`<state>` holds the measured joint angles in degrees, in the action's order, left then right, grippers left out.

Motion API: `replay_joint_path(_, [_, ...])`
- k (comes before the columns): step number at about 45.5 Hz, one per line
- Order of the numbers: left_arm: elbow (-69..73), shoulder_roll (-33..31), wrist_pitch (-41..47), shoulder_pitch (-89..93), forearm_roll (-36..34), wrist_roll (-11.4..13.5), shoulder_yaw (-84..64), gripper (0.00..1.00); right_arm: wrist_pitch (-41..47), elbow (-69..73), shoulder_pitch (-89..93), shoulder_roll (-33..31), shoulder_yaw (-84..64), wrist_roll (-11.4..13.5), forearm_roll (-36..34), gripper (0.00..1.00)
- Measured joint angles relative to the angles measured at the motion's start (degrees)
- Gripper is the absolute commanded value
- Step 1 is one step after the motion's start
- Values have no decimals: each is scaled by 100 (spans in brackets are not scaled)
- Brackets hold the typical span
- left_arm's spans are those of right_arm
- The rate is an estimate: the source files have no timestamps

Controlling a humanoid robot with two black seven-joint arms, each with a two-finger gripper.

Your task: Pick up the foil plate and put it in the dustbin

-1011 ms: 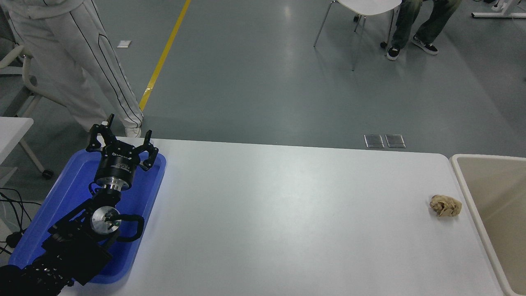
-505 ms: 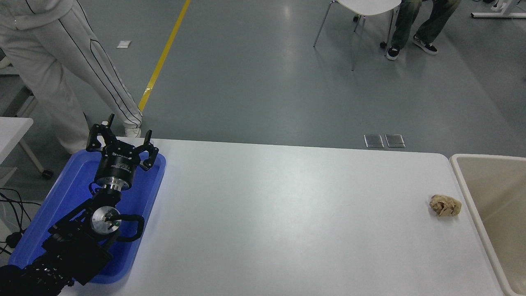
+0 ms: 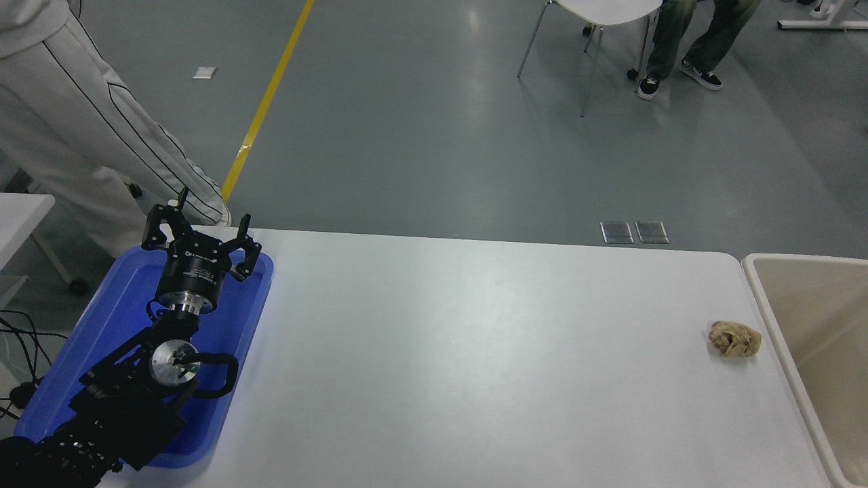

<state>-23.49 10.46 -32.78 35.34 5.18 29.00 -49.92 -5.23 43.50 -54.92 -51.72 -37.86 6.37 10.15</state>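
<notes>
The left end effector [image 3: 201,235] hangs over the blue tray [image 3: 230,318], fingers spread wide, holding nothing; white lettering on its body is too small to read. Far to its right, the paper ball [image 3: 735,338] lies just beside the dustbin [image 3: 770,295] at the tabletop [image 3: 475,352] edge.

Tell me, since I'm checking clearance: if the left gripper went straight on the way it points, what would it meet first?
The left gripper, open above the blue tray, points beyond the table's far edge. The nearest thing there looks like a person's white trouser leg, though depth is unclear.
</notes>
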Motion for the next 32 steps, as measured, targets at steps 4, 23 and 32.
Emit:
replay_joint_path(4, [0,0,0,0,0,0,0,100,94,554,-525,-123,-456,3,124,100])
replay_joint_path(23, [-1,1,0,0,1,0,0,100,1529,2134,-3058,-76,-2694,4,560,100])
replay_joint_path(32, [1,2,0,-1,0,0,0,100,3006,2321,-4137,333,-3518,4,608,100])
